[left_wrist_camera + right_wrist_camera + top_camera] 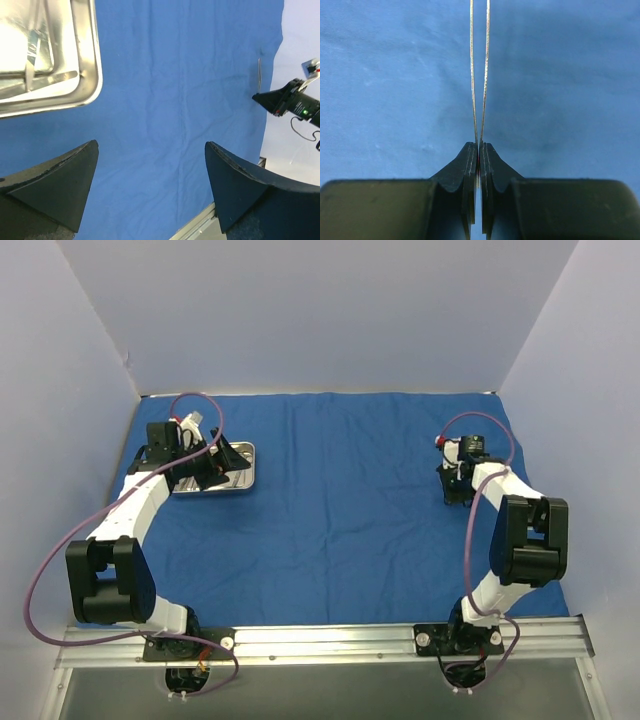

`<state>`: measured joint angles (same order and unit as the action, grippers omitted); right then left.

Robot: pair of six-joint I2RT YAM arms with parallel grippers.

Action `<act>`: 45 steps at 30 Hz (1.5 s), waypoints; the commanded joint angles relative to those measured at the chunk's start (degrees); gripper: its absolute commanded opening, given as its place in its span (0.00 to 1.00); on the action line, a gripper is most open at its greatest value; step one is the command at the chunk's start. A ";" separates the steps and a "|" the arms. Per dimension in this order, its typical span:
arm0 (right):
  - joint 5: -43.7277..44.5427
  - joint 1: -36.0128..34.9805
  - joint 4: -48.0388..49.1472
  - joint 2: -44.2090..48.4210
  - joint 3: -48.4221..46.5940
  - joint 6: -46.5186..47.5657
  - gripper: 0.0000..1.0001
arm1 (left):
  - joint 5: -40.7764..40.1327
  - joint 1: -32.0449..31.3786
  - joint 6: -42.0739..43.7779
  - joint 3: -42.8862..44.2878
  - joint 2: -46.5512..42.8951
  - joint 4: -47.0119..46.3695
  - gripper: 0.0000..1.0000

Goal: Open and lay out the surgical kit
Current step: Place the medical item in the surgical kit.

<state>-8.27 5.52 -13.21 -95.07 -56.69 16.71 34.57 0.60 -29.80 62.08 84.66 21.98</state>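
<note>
Overhead and wrist views of the surgical kit on the table. The blue cloth wrap (340, 510) lies spread flat across most of the surface. The steel tray (247, 465) rests on the cloth's far-left part. The left gripper (215, 462) hangs over the tray's near edge with its jaws spread wide and nothing between them (in its own wrist view the tray's rim sits off to one side of the gap, and silver instruments can be seen lying inside). The right gripper (455, 490) is well apart from the tray, near the cloth's right border. Its jaws are pressed together on a thin silver instrument (472, 75), whose two slender strips project straight beyond the fingertips over the cloth. Whether the instrument touches the cloth cannot be told.
</note>
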 commanded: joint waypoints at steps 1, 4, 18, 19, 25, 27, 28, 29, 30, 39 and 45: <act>-0.96 -0.51 -0.06 -1.08 -1.59 2.19 0.00 | 1.64 1.42 -0.26 -0.65 -0.03 -3.69 0.96; -0.52 -0.33 0.64 -2.23 -1.85 2.89 0.00 | 1.91 2.03 -0.35 -1.17 0.15 -3.87 0.96; 3.52 -2.09 -0.06 -6.71 -7.30 7.54 0.00 | -0.29 2.30 2.12 -0.21 0.24 -1.59 0.94; 3.18 -2.18 0.12 -6.62 -7.39 8.07 0.00 | -0.29 2.39 2.12 -0.30 0.15 -1.67 0.94; 5.19 -4.64 -0.68 -7.59 -8.44 11.06 0.02 | 0.59 2.91 1.24 -1.35 0.15 -2.82 0.96; 4.93 -4.64 -0.41 -8.55 -8.79 10.98 0.02 | 1.03 3.44 0.89 -1.61 0.15 -3.17 0.98; 4.93 -4.73 -0.41 -8.90 -9.14 10.89 0.03 | 1.12 3.62 0.89 -1.96 0.15 -3.26 0.98; 4.76 -4.73 -0.58 -9.60 -9.41 10.89 0.04 | 1.29 3.88 0.80 -2.05 0.15 -3.26 0.99; 4.67 -4.81 -0.67 -9.96 -9.67 10.80 0.04 | 1.47 3.88 0.80 -2.23 -0.02 -3.34 1.00; 4.49 -4.64 0.12 -10.93 -8.44 8.96 0.16 | 0.86 5.99 -0.17 -2.76 0.94 -1.42 0.96; 6.08 -5.17 1.17 -6.63 -8.00 5.10 0.41 | -3.80 6.17 0.62 -0.13 1.99 1.40 0.94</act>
<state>-2.92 0.80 -10.66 -105.23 -64.86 24.86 33.17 6.50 -29.78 59.00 85.60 21.78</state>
